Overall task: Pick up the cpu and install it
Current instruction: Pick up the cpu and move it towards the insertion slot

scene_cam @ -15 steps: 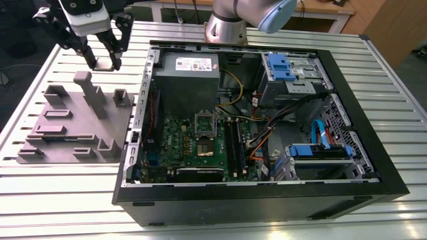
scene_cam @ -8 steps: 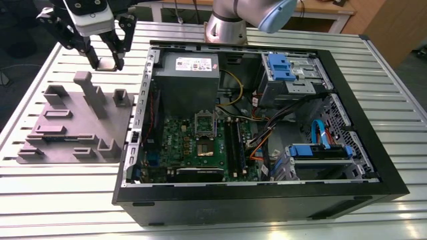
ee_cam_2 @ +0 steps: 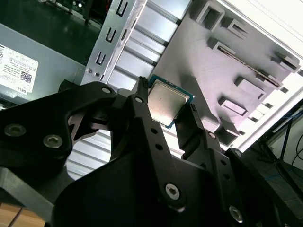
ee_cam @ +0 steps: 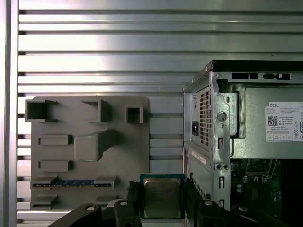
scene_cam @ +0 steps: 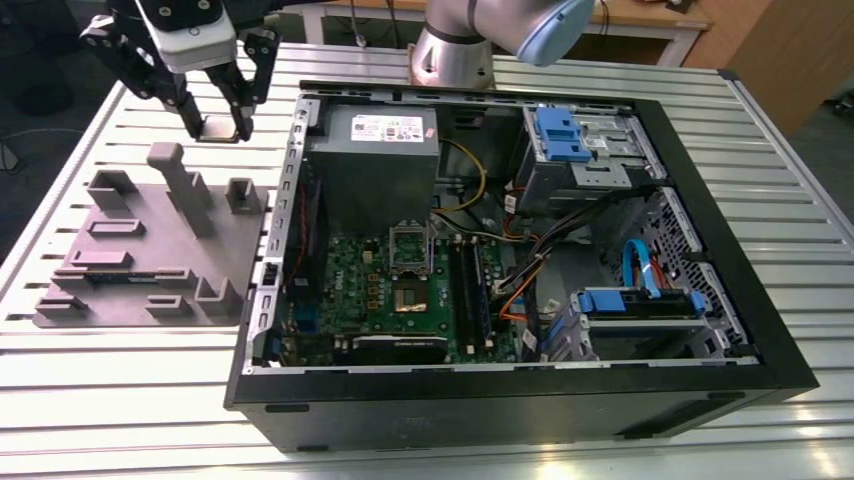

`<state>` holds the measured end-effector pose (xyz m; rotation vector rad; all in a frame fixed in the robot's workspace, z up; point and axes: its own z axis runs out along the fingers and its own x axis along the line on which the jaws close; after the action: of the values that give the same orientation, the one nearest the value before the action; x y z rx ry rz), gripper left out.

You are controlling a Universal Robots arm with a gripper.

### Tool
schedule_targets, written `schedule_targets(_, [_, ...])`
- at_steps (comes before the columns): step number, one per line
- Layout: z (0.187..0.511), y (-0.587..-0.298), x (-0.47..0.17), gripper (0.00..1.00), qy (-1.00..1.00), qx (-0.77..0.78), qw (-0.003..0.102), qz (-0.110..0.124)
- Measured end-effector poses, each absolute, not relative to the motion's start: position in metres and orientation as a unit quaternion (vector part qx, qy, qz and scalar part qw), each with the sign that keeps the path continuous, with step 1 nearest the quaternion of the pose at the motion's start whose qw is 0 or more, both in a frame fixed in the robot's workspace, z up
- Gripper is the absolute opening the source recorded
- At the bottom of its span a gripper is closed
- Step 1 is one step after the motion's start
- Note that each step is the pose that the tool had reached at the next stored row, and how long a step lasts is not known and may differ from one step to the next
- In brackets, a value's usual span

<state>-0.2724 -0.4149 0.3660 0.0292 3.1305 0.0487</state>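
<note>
Black fingers (ee_cam_2: 147, 118) of the hand (ee_cam_2: 165, 101) are closed on the cpu (ee_cam_2: 163, 106), pinching it by two opposite edges, with its dull silver lid and green rim showing between them in both wrist views. In the exterior view the hand (scene_cam: 220, 125) hangs in the air above the worktop (scene_cam: 134, 420), over the gap between the grey moulded parts holder (scene_cam: 147, 250) and the open computer case (scene_cam: 747, 330), so the chip is lifted clear of both.

The cpu looks light, thin and quite stiff. Its metal lid is probably smooth and slippery, and its underside contacts are likely delicate. An edge grip like this one suits it best, firm enough to stop it twisting and with the chip kept level.

Counted, there is one cpu, one hand and one parts holder. A single long memory stick (ee_cam: 75, 182) lies in a slot of that holder. There is one case, lying on its side with the cover off. Inside it are one green motherboard (scene_cam: 387, 300), one grey power supply box (scene_cam: 374, 160) with a white label, and two blue drive carriers (scene_cam: 567, 130). What looks like the socket frame (scene_cam: 408, 248) sits near the middle of the board, well apart from the hand.
</note>
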Motion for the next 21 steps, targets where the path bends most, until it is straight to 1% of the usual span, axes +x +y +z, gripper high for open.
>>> schedule_targets(21, [0.366,-0.415,-0.26,0.47,1.0,0.009,0.005,0.016])
